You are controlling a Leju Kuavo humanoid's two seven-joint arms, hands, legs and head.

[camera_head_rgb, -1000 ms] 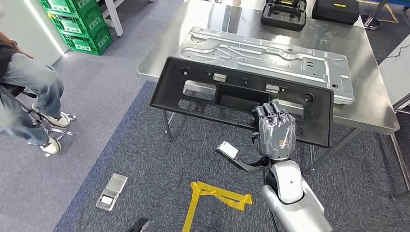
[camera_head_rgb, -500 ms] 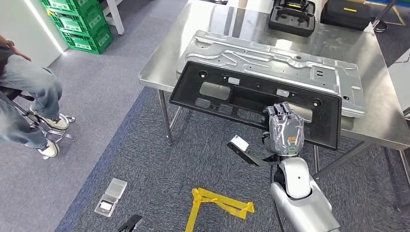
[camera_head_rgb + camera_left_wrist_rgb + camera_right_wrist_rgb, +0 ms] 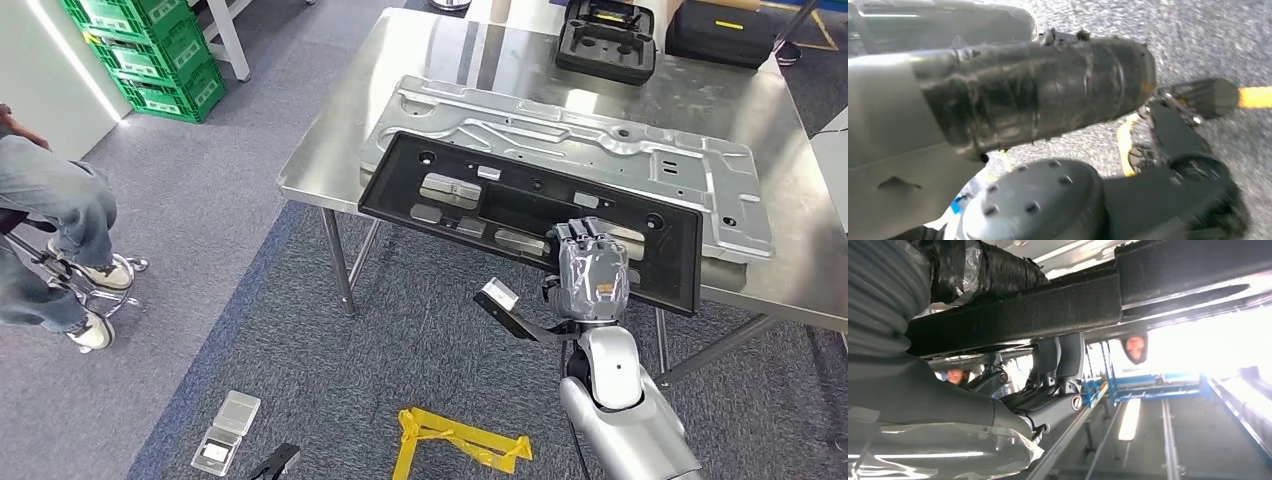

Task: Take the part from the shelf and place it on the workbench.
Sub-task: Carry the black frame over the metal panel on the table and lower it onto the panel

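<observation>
The part is a long black plastic frame [image 3: 400,190] with several cut-outs. My right hand [image 3: 592,280] grips its near edge from below. The frame's far side lies over the steel workbench [image 3: 330,160] and overlaps a silver stamped panel [image 3: 600,150]; its near side juts out past the table edge. In the right wrist view the frame's black bar [image 3: 1048,310] runs across my right hand [image 3: 908,380], with taped fingers [image 3: 993,270] wrapped over it. My left hand [image 3: 1038,95] hangs above the carpet, fingers stretched out and holding nothing.
Two black cases [image 3: 605,40] [image 3: 725,25] stand at the workbench's far side. A seated person [image 3: 50,210] is at the left beside green crates [image 3: 140,50]. Yellow tape [image 3: 460,440] and a small silver box [image 3: 225,430] lie on the carpet. Another table edge [image 3: 830,150] is at the right.
The view has closed in on the workbench. My right hand has carried the black frame forward, so more of it now lies over the table and the silver panel.
</observation>
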